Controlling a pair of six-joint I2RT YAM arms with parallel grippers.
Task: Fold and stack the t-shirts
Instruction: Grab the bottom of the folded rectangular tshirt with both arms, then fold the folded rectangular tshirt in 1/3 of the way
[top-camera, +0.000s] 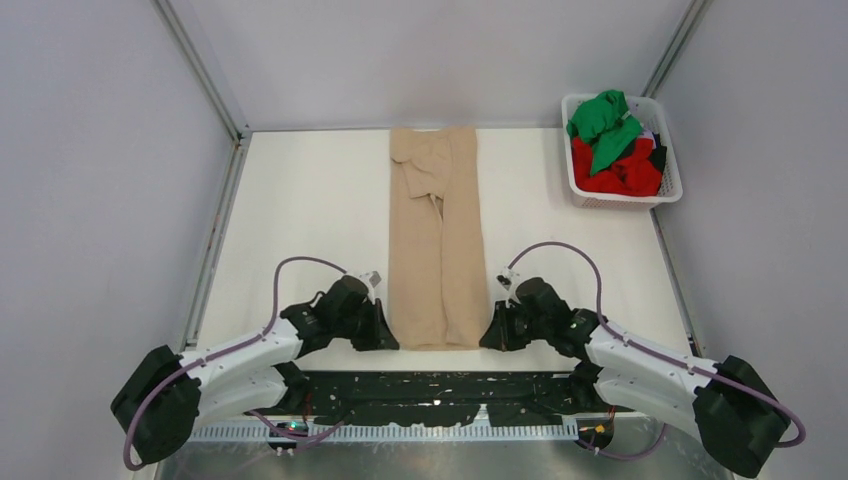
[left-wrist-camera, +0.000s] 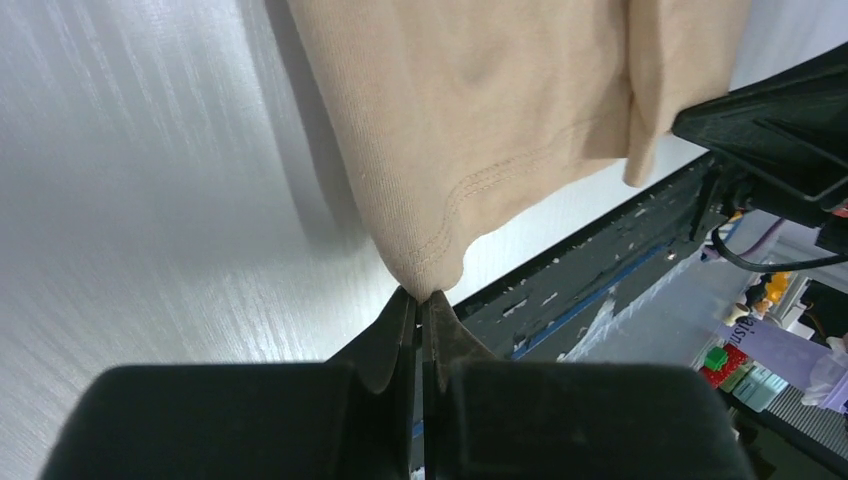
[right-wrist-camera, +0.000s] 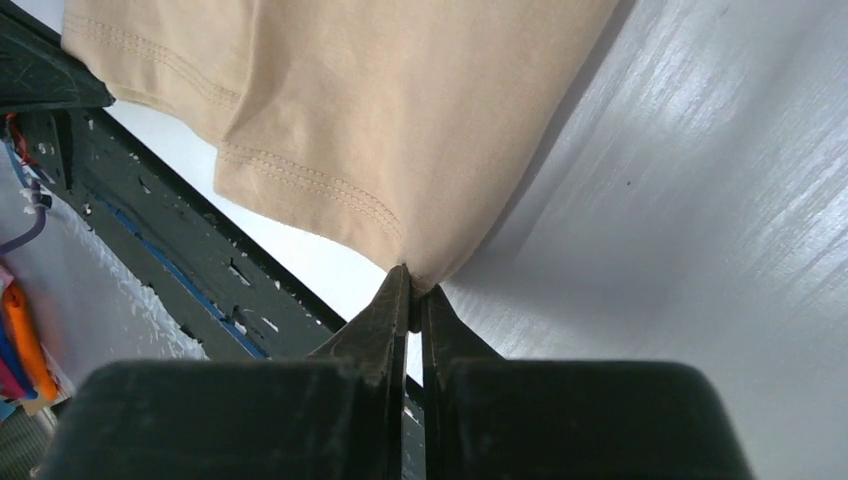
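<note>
Left hand (top-camera: 391, 339) clamped on near-left hem corner of beige t-shirt (top-camera: 437, 250); right hand (top-camera: 487, 339) clamped on its near-right corner. Shirt folded into a long narrow strip, double-stitched hem, lying on white surface (top-camera: 310, 200). Far right of it: white lattice basket (top-camera: 670, 165) holds crumpled green t-shirt (top-camera: 603, 120) over red t-shirt (top-camera: 625, 178).

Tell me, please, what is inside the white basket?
In the basket, a green shirt lies on top of a red shirt, with something dark at one side. Anything beneath them is covered.
</note>
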